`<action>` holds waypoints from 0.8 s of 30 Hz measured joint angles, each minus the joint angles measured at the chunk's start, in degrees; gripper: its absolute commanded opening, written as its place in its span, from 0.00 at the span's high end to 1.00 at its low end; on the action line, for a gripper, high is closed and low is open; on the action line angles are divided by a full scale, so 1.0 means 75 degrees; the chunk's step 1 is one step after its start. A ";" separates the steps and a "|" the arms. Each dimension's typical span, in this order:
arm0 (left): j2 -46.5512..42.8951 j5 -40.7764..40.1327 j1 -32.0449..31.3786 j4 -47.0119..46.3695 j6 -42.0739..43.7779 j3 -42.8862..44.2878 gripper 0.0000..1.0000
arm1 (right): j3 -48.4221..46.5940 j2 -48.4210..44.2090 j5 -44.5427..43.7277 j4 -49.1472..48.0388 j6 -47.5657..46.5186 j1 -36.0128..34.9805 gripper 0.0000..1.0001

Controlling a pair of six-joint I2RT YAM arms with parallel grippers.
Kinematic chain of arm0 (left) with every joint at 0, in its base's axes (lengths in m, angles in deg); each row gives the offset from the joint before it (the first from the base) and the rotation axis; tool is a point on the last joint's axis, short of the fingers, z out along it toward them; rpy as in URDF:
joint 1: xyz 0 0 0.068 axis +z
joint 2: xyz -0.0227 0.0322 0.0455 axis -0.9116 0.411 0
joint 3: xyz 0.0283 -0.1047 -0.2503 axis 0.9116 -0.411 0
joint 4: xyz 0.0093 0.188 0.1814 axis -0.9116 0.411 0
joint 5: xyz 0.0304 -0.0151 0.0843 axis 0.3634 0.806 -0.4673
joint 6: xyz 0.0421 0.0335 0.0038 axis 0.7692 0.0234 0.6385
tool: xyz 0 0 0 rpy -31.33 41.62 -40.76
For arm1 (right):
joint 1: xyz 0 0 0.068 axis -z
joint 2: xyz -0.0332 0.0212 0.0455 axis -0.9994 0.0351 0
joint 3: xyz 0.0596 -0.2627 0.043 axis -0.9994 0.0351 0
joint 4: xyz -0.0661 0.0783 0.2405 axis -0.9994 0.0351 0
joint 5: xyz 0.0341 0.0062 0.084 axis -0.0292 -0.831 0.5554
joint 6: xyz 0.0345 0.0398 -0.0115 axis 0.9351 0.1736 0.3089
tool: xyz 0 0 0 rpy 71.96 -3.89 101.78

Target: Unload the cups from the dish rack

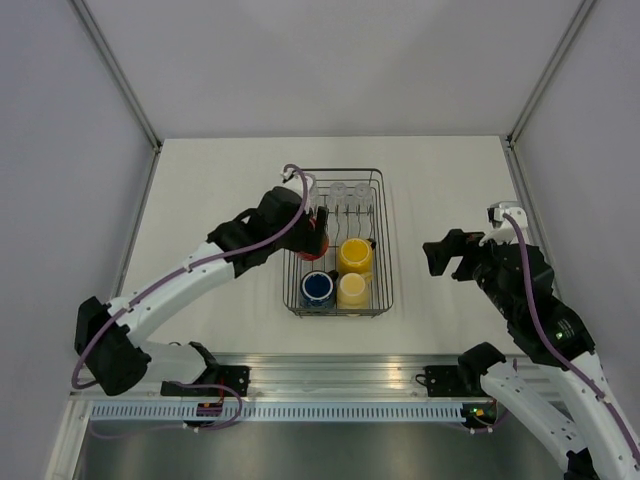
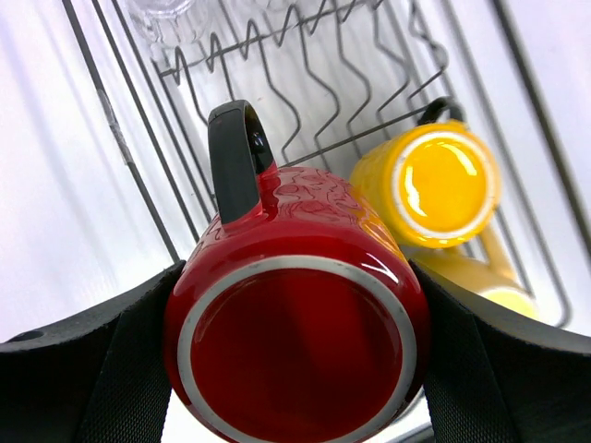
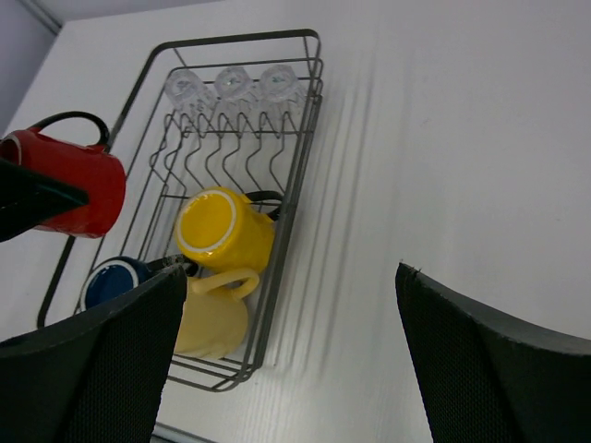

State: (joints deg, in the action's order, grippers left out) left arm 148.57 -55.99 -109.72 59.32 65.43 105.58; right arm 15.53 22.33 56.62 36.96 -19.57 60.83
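Note:
My left gripper (image 1: 312, 236) is shut on the red mug (image 1: 318, 240), bottom towards the wrist camera (image 2: 295, 337), black handle up, over the left side of the dish rack (image 1: 385, 240). The yellow mug (image 1: 354, 256), the pale cream mug (image 1: 352, 290) and the dark blue mug (image 1: 317, 288) sit upside down in the rack's near half. Three clear glass tumblers (image 1: 345, 190) stand at its far end. My right gripper (image 1: 447, 258) is open and empty, right of the rack above the table (image 3: 286, 360).
The white table (image 1: 200, 190) has grey walls on three sides. An aluminium rail (image 1: 330, 375) runs along the near edge by the arm bases. The rack's plate tines (image 2: 323, 83) lie below the red mug.

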 measured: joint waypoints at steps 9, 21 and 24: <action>-0.1909 0.1268 0.0003 -0.1259 -0.1014 -0.1122 0.98 | 0.0801 0.0303 0.2815 -0.1976 0.0624 0.0000 0.02; -0.3045 0.3395 0.0003 -0.4639 -0.3617 -0.2859 0.98 | 0.2518 0.1253 0.6764 -0.6732 0.2999 -0.0020 0.02; -0.3025 0.3928 0.0003 -0.5598 -0.4438 -0.3223 0.98 | 0.2687 0.1297 0.7102 -0.7860 0.3541 -0.0099 0.07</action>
State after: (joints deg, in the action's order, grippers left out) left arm 125.88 -26.53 -109.70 17.33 32.14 81.40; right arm 35.68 32.06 109.88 -21.99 6.99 60.09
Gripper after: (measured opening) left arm 0.915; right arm 0.959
